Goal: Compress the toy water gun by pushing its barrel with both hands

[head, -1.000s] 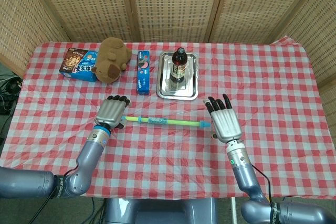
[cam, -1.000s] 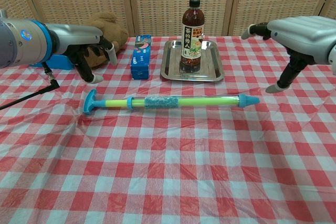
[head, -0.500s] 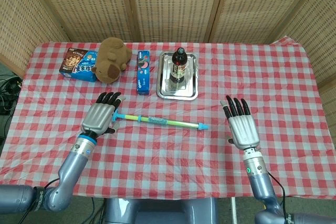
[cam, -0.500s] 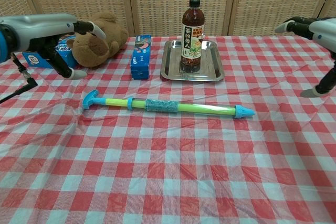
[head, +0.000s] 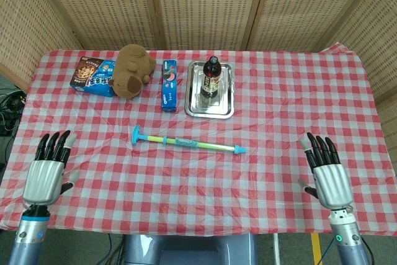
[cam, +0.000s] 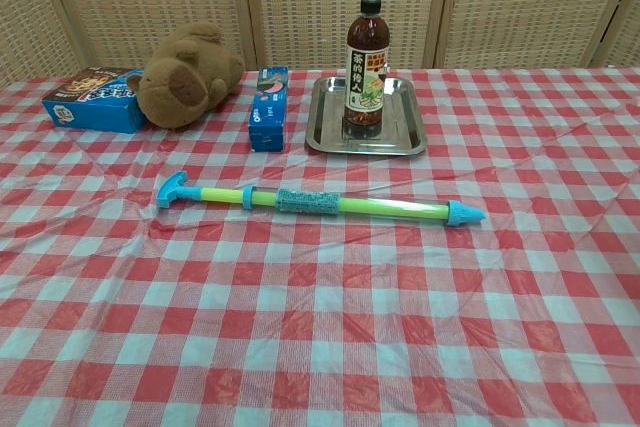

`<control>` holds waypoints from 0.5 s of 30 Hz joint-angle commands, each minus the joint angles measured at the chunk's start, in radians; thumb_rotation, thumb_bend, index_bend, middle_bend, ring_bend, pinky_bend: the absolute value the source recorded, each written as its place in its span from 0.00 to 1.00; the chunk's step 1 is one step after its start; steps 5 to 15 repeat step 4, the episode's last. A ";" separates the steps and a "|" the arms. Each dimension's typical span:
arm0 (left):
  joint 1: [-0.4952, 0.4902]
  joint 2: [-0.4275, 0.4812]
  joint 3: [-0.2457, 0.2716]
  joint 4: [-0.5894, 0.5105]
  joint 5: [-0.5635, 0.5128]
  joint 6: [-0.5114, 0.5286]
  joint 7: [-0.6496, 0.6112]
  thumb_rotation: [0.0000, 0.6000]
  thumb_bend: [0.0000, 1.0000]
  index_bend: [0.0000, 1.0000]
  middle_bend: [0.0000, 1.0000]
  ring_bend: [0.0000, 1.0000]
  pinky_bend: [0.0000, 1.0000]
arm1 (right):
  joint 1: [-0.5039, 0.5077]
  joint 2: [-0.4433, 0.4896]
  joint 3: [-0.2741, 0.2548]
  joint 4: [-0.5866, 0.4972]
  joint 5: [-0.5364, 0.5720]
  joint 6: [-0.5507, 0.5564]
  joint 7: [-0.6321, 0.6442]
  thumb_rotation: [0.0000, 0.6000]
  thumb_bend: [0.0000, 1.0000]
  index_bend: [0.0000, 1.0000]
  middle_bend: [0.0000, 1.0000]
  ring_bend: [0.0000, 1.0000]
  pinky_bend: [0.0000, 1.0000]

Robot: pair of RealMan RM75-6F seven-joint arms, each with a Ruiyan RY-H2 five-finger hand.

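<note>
We have pulled both arms back toward us, away from the toy water gun [head: 187, 143]. Our left hand [head: 46, 170] now sits at the near left edge of the table [head: 310, 91], and our right hand [head: 326, 172] sits at the near right edge. Both hold nothing, with fingers straight and a little apart. A second ago our hands were at the two ends of the water gun, the left by the blue handle and the right by the blue tip. Half a second ago they were already moving off. The water gun now lies alone in the middle of the red checked cloth, a bit slanted, with its tip nearer to us than before. It looks about as long as it did a second ago, but we think the push is done and the job is about finished. Behind it the bottle [cam: 366, 64] on its tray [cam: 405, 137], the blue packet [cam: 266, 107], the brown plush toy [cam: 185, 73] and the cookie box [cam: 85, 99] have not moved.
</note>
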 commanded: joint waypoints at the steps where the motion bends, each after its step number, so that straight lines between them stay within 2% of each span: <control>1: 0.061 0.005 0.021 0.036 0.046 0.043 -0.042 1.00 0.22 0.00 0.00 0.00 0.00 | -0.036 0.012 -0.013 0.029 -0.027 0.031 0.042 1.00 0.17 0.00 0.00 0.00 0.00; 4: 0.111 0.005 0.022 0.071 0.075 0.067 -0.072 1.00 0.22 0.00 0.00 0.00 0.00 | -0.063 0.029 -0.019 0.037 -0.036 0.038 0.068 1.00 0.16 0.00 0.00 0.00 0.00; 15: 0.111 0.005 0.022 0.071 0.075 0.067 -0.072 1.00 0.22 0.00 0.00 0.00 0.00 | -0.063 0.029 -0.019 0.037 -0.036 0.038 0.068 1.00 0.16 0.00 0.00 0.00 0.00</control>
